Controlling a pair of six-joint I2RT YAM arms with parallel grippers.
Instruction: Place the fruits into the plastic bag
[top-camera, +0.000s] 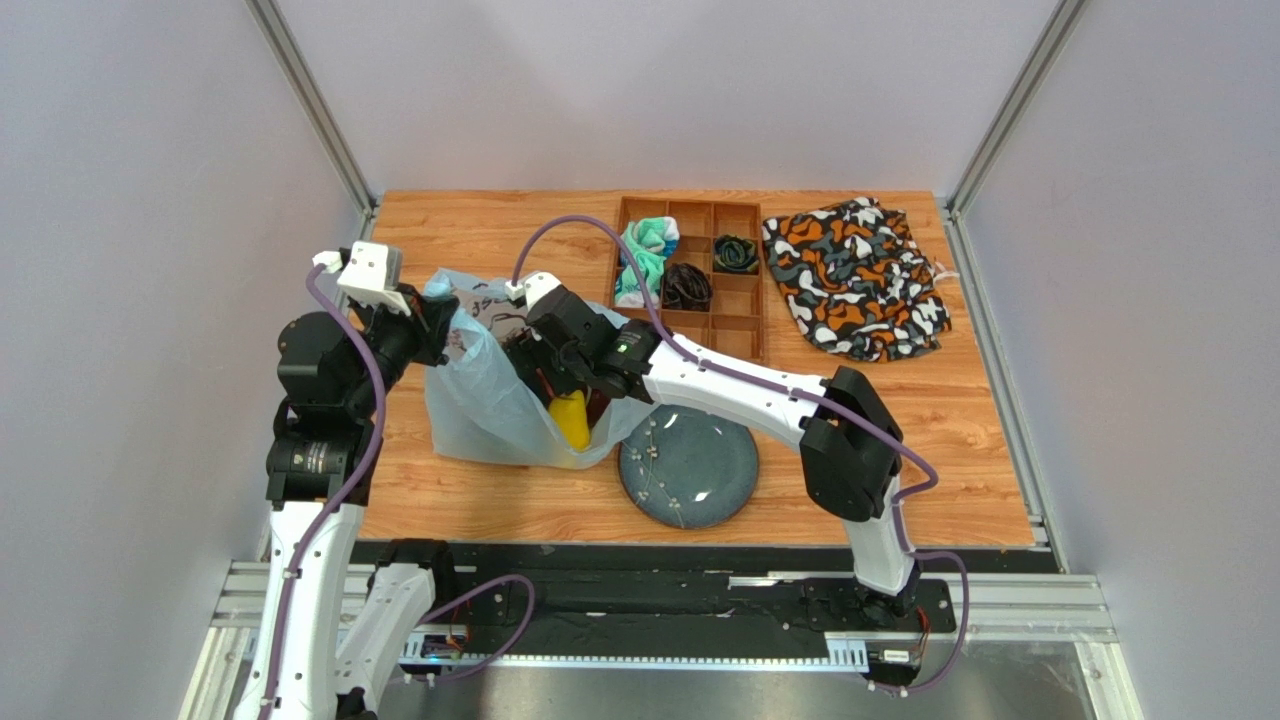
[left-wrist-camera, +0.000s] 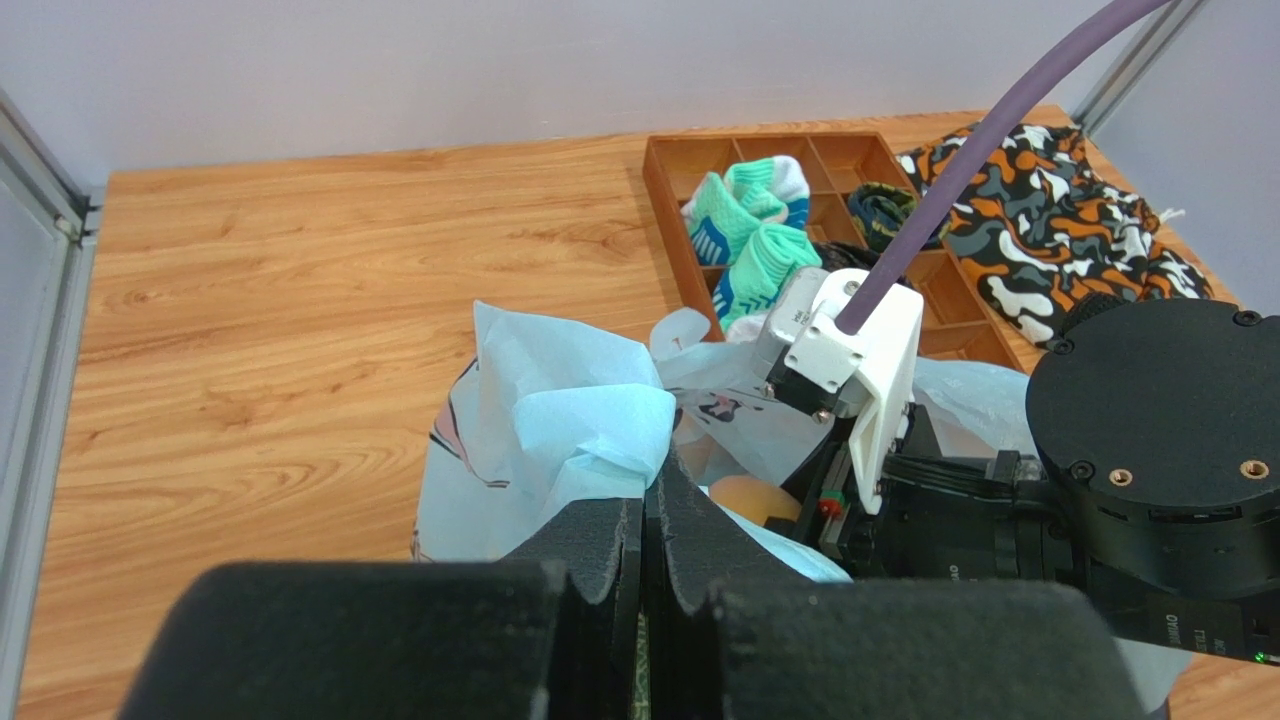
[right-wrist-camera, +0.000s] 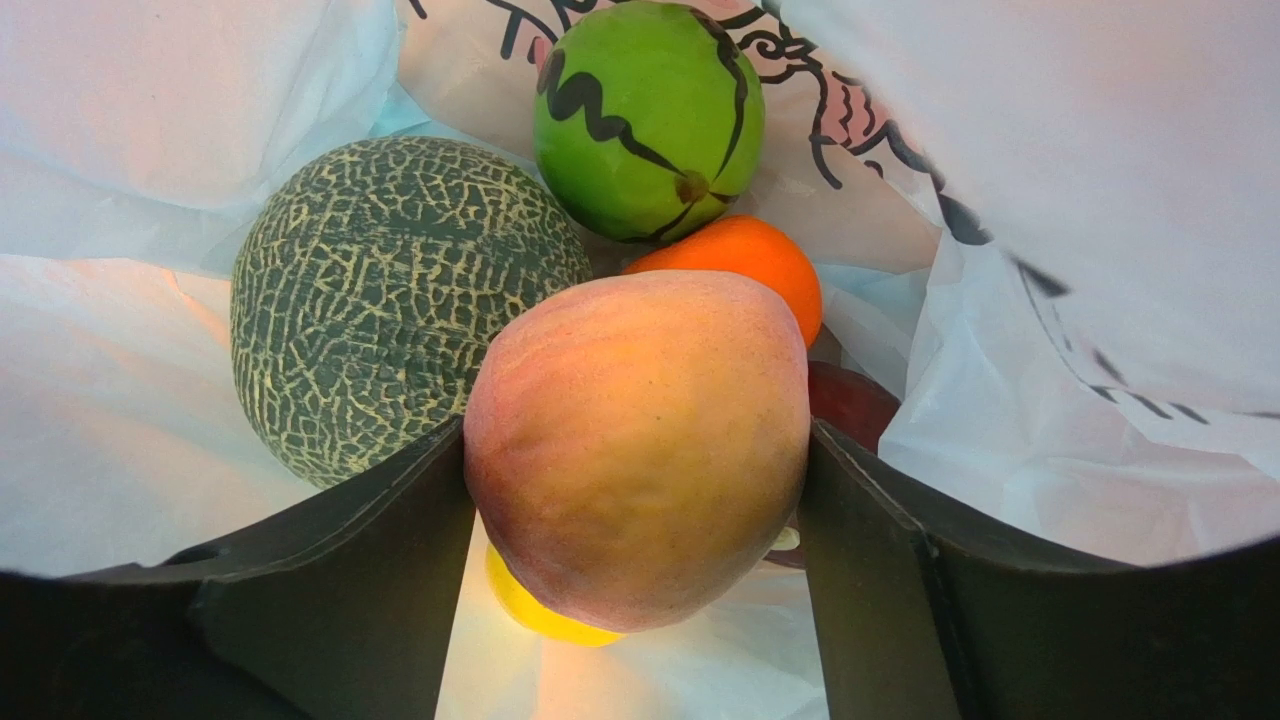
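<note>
Peach (right-wrist-camera: 639, 450) in right hand (right-wrist-camera: 639, 503), seemingly inside plastic bag (right-wrist-camera: 181, 90).

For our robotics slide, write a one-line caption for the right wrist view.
Right gripper holds a peach inside the plastic bag, where a melon, green fruit and orange already lie.

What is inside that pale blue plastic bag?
In the plastic bag: a netted melon, a green fruit, an orange, and a peach gripped by the right claw. A dark red fruit and a yellow fruit show only slivers behind the peach; the bag's bottom is hidden.
</note>
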